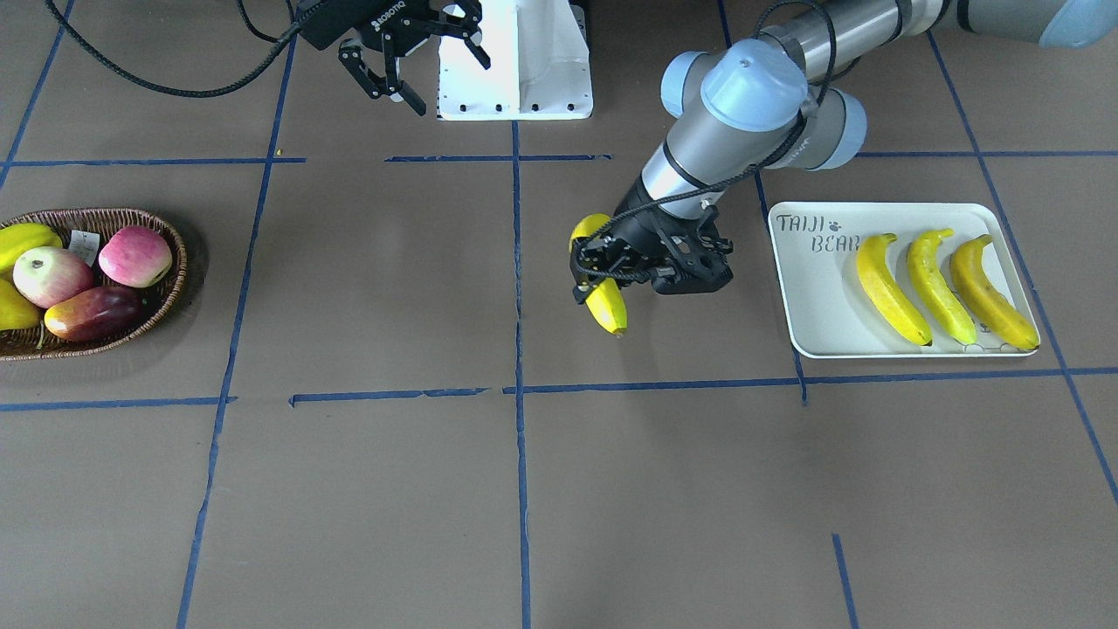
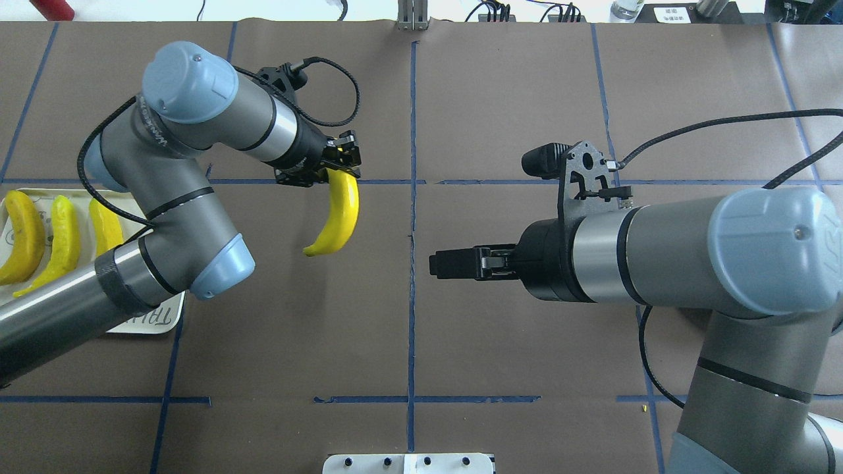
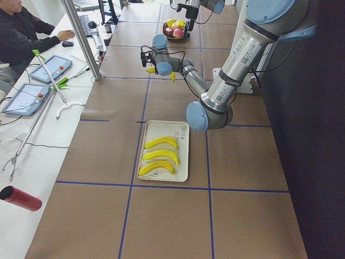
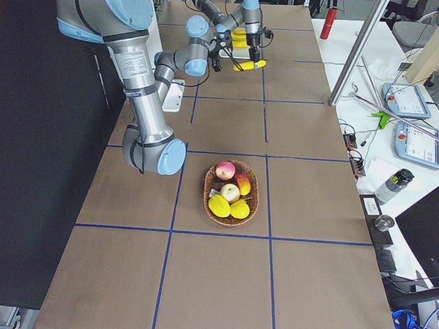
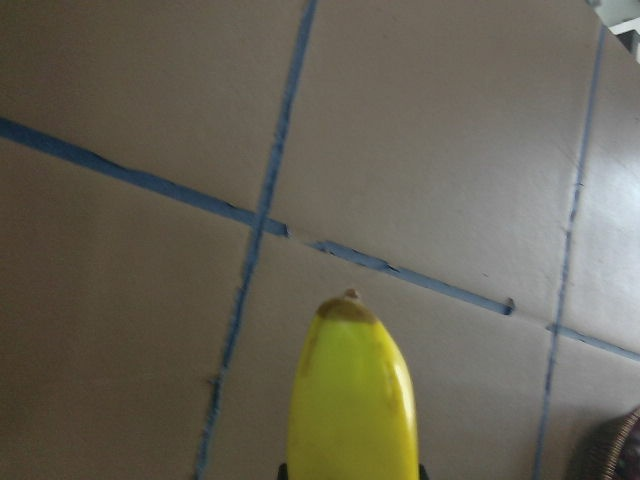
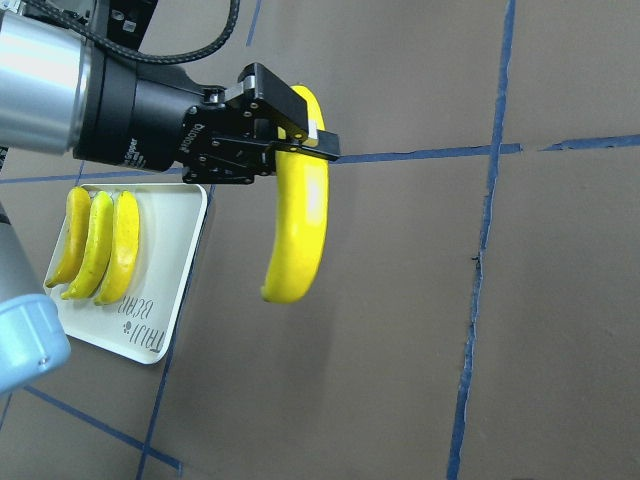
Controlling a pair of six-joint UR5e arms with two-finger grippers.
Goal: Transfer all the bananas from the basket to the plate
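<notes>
- left jaws are clamped tight on one banana [image 2: 336, 214], gripped closer to one end; the fruit lies roughly level across the jaws, sticking out on both sides.
- the gripped banana is held clear of the worktop [image 2: 500, 99], as seen in both side views.
- in the left wrist view only the banana's dark-tipped end is seen, just ahead of the jaws, with blue tape lines [image 5: 262, 190] beneath it.
- plate [image 1: 812, 288] is located behind the left jaws, on the arm side, near but not touching.
- three bananas [image 1: 939, 284] are laid side by side on the plate, none touching the jaws.
- basket [image 1: 166, 288] is found well apart from the left jaws, on the side opposite the plate.
- the basket is filled with two pink-red apples [image 1: 135, 255], a red-yellow mango [image 1: 94, 313] and stubby yellow fruit [image 1: 26, 245].
- right jaws are spread wide, with nothing held between them; the fingers [image 1: 476, 48] are seen apart in the front-facing view.
- right jaws are pointed roughly at the held banana and are well apart from it; one tape line is seen between them in the overhead view.
- the basket is placed off to one side of the right jaws, well apart.
</notes>
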